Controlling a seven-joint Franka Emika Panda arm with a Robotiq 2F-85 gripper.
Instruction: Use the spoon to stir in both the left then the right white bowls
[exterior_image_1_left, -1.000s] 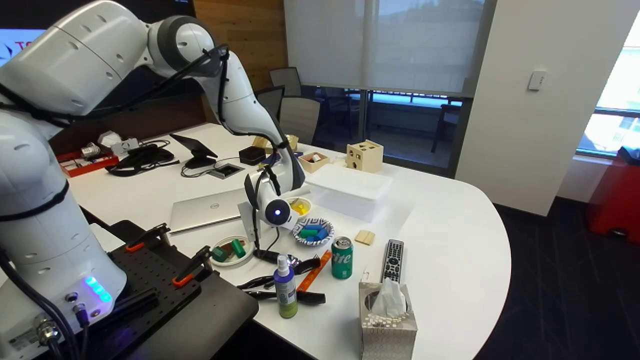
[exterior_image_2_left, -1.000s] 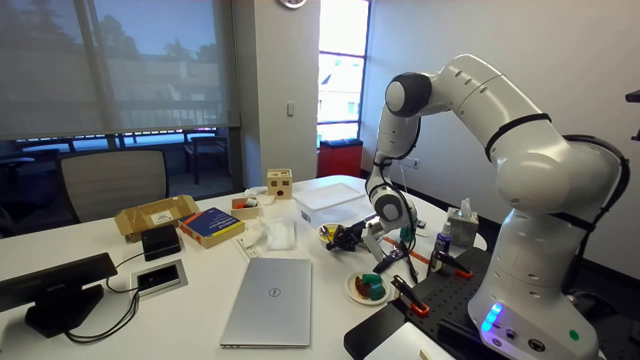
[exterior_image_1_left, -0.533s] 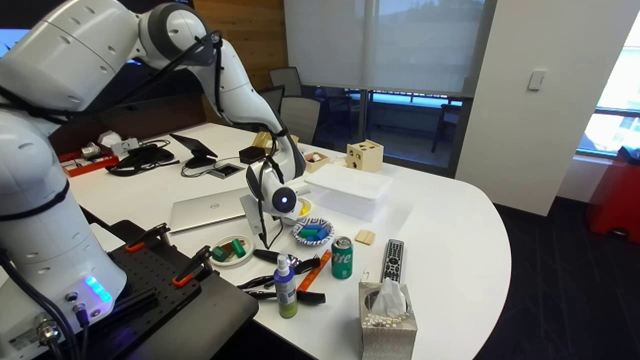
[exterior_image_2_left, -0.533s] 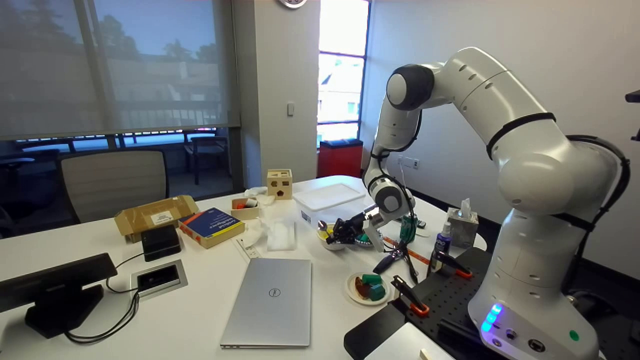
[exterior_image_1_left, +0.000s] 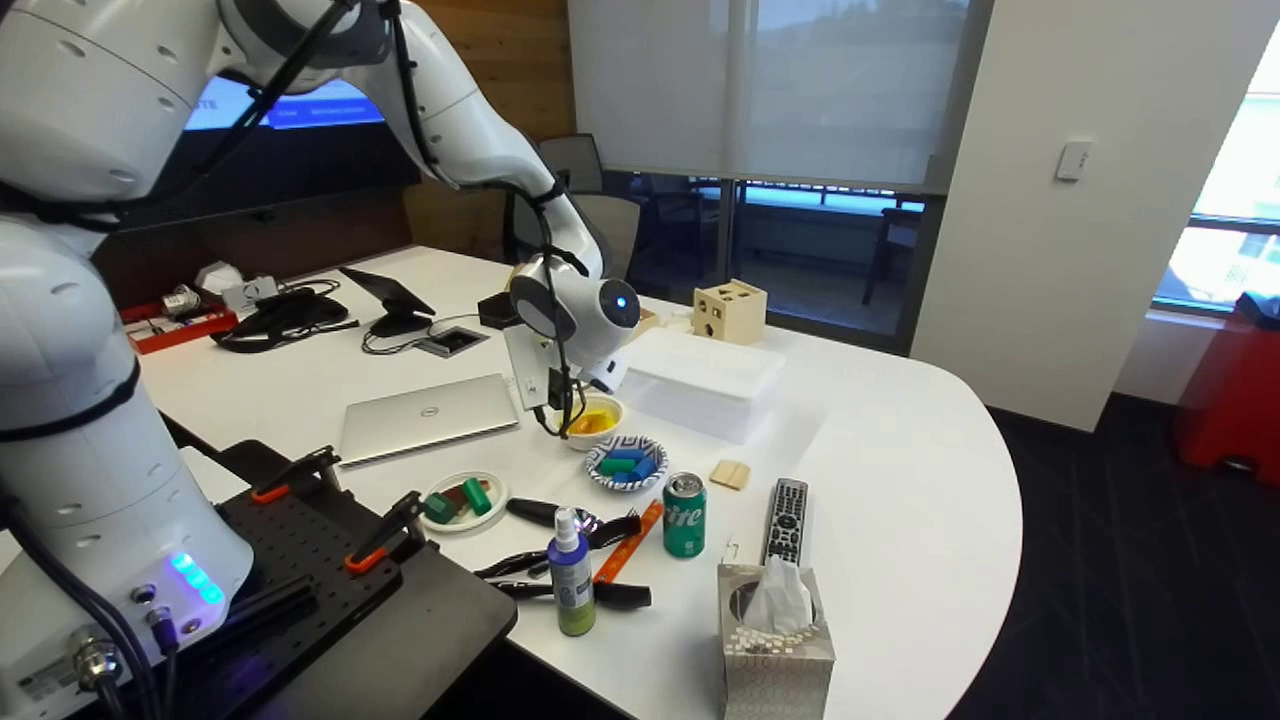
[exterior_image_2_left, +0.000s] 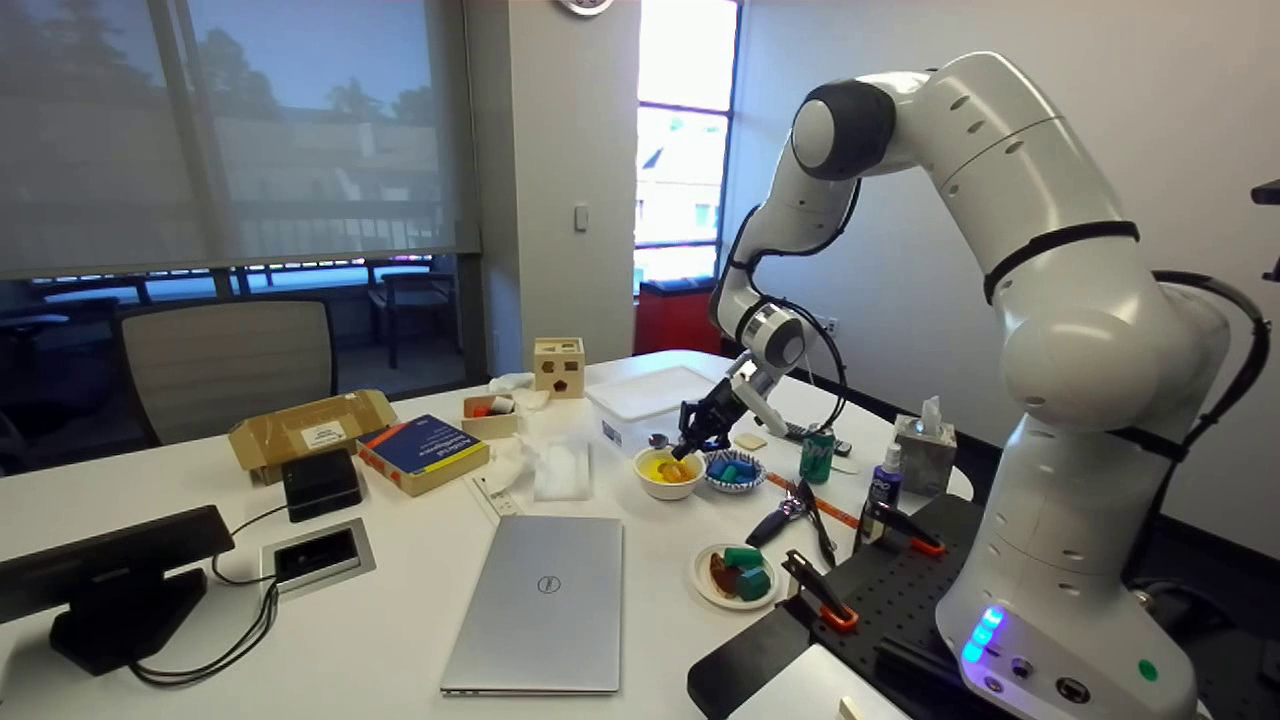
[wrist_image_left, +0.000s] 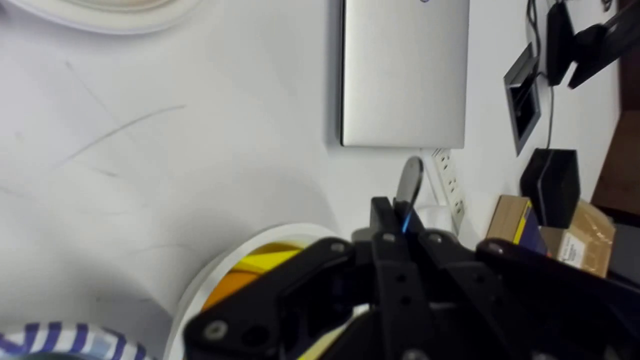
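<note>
A silver spoon is in my gripper; its rounded end sticks out past the fingertips in the wrist view. The gripper is shut on it, tilted down, above the white bowl with yellow and orange pieces. The spoon's head is near that bowl's far rim, seemingly above it. This bowl also shows in an exterior view and the wrist view. The blue-patterned white bowl with blue and green pieces stands right beside it, also at the wrist view's lower left.
A lidded plastic box stands close behind the bowls. A laptop, a plate of green and brown pieces, a green can, utensils and a spray bottle surround them.
The wrist has risen and moved away from the robot's base, and the gripper points more steeply down. The spoon's head has moved slightly up. Both bowls are less covered by the arm.
</note>
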